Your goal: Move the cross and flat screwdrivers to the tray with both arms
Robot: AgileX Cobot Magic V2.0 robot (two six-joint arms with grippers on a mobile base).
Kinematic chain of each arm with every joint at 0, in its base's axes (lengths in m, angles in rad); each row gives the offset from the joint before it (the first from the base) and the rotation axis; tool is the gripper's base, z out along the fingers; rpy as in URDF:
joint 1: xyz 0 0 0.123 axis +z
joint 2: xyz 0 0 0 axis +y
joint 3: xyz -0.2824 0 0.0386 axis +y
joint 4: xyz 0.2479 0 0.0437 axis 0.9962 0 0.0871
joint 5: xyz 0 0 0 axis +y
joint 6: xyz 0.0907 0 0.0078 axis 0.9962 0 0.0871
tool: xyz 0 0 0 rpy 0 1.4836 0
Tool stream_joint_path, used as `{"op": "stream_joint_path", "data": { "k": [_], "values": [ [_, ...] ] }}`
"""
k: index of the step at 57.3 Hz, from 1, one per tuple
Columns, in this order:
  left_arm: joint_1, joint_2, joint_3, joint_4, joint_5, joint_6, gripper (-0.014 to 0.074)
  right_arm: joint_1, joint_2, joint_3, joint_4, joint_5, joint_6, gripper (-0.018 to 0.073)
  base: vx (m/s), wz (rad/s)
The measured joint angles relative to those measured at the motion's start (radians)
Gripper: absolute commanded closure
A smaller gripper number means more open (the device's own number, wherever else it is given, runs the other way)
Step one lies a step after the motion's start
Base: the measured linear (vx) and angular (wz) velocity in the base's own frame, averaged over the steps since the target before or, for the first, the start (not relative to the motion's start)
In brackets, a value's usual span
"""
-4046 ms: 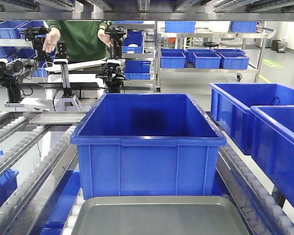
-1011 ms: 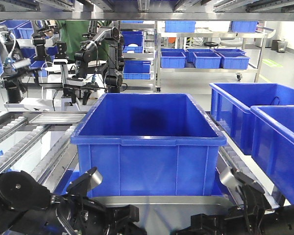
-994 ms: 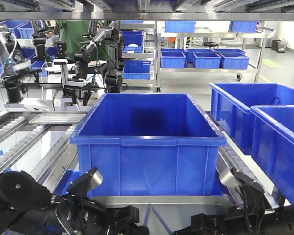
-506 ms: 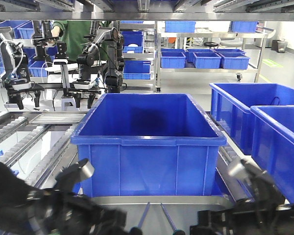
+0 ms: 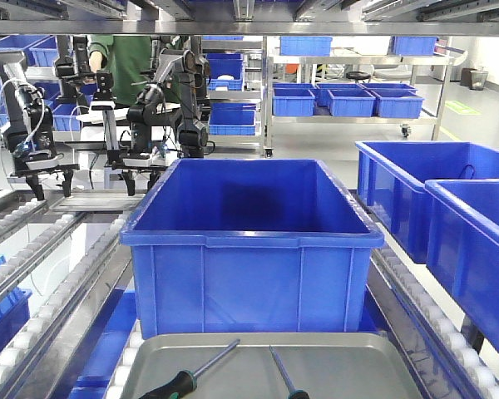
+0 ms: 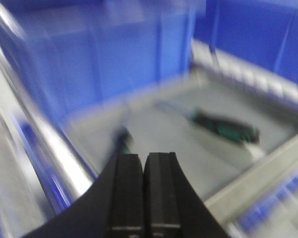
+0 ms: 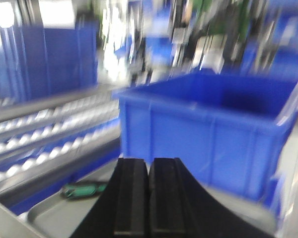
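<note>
The grey metal tray (image 5: 349, 366) lies at the bottom of the front view. Two screwdrivers rest in it: one with a black and green handle (image 5: 183, 378) at the left, one slim shaft (image 5: 281, 371) to its right. Only a bit of my right arm shows in the front view, at the bottom right corner. In the blurred left wrist view my left gripper (image 6: 144, 161) is shut with nothing in it, drawn back from the tray (image 6: 188, 163), and a green-handled screwdriver (image 6: 228, 128) lies beyond it. My right gripper (image 7: 149, 166) is also shut and empty, with a green handle (image 7: 84, 190) left of it on the tray (image 7: 49, 215).
A deep blue crate (image 5: 251, 241) stands right behind the tray, also seen as the crate (image 7: 213, 129) in the right wrist view. More blue crates (image 5: 449, 216) sit at the right. Roller conveyor rails (image 5: 58, 274) run along the left. Other robot arms (image 5: 150, 108) work in the background.
Both arms, which hung over the tray half a second ago, have drawn back out of the front view, but for a bit of the right one. The two screwdrivers now lie uncovered in the tray.
</note>
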Motion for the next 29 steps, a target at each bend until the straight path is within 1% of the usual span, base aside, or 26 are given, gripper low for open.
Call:
{"op": "stream_joint_path", "data": {
  "k": [6, 12, 16, 22, 29],
  "values": [
    [0.000, -0.252, 0.117, 0.070, -0.093, 0.000, 0.0600, 0.000, -0.133, 0.116, 0.000, -0.058, -0.019, 0.0568, 0.00, 0.00],
    [0.000, -0.400, 0.207, 0.091, -0.131, -0.004, 0.0598, 0.000, -0.186, 0.203, 0.005, -0.124, -0.023, 0.0568, 0.00, 0.00],
    [0.000, -0.425, 0.244, 0.096, -0.113, -0.025, 0.0597, 0.000, -0.195, 0.226, 0.023, -0.141, -0.023, 0.0568, 0.00, 0.00],
    [0.000, -0.423, 0.260, 0.099, -0.045, -0.046, 0.0597, 0.000, -0.195, 0.231, 0.030, -0.143, -0.023, 0.0568, 0.00, 0.00],
    [0.000, -0.416, 0.260, 0.100, -0.036, -0.049, 0.0597, 0.000, -0.195, 0.231, 0.033, -0.143, -0.023, 0.0568, 0.00, 0.00]
  ]
}}
